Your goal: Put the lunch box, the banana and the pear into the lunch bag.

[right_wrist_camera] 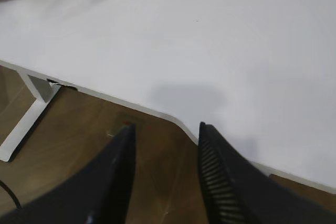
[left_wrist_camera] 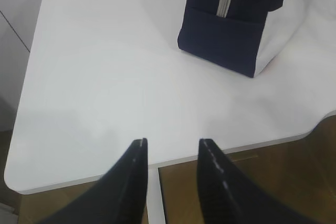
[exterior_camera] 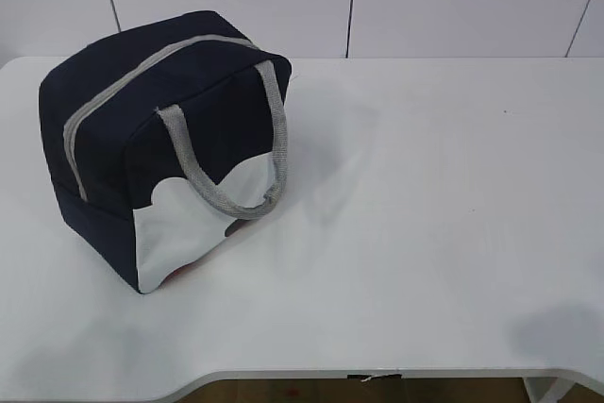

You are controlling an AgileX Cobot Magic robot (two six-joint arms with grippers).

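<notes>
lunch bag (exterior_camera: 165,139) stands upright on the left rear part of the white surface (exterior_camera: 425,195), zipped shut, alone on the top as far as the exterior view shows. its long axis runs from the near-left toward the far-right; the grey zipper (exterior_camera: 113,92) follows that line over the top and bends down the near-left end. the broad side with the white lower panel (exterior_camera: 203,224) faces right and toward the camera, and the grey handle (exterior_camera: 255,153) droops in a loop over that side. lunch box, banana and pear: not seen in any view. left pincer (left_wrist_camera: 172,145) hovers over the near edge of the surface, jaws partly apart, nothing between them; the bag's end panel sits ahead and to its right, well apart. right pincer (right_wrist_camera: 165,129) hangs over the near edge on the other side, above brown floor (right_wrist_camera: 79,150) and a white leg of the frame (right_wrist_camera: 31,114), jaws partly apart and empty.
</notes>
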